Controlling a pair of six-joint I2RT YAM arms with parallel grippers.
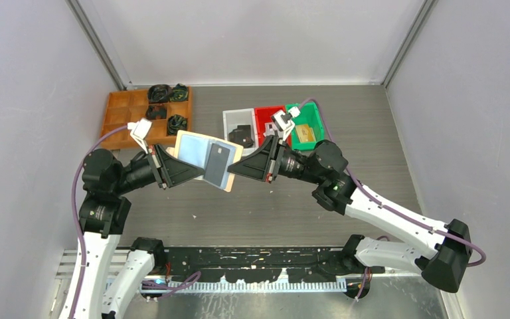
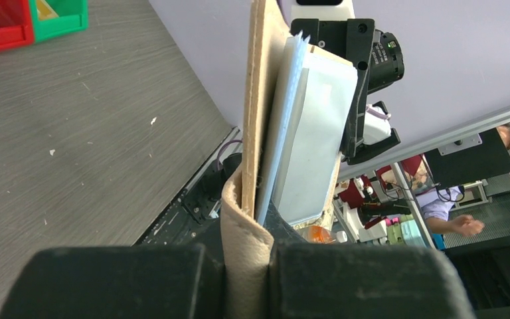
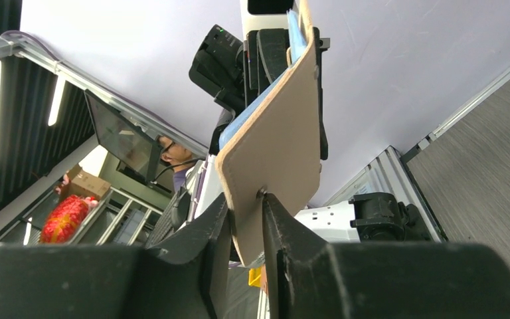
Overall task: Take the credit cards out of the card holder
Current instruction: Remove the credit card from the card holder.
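The beige-tan card holder (image 1: 189, 151) hangs open in the air between both arms, pale blue pockets facing up. A dark grey credit card (image 1: 217, 164) lies on its right half, partly slid out of a pocket. My left gripper (image 1: 196, 171) is shut on the holder's tan flap (image 2: 247, 226), which is pinched tight between the pads. My right gripper (image 1: 232, 171) meets the holder's opposite edge. In the right wrist view its fingers (image 3: 247, 212) stand partly apart astride the tan outer face (image 3: 279, 133), one fingertip touching near a small snap.
A wooden compartment tray (image 1: 116, 113) with black lumps (image 1: 161, 93) sits at the back left. White (image 1: 229, 123), red (image 1: 263, 116) and green (image 1: 312, 119) bins stand at the back centre. Grey walls close in on both sides.
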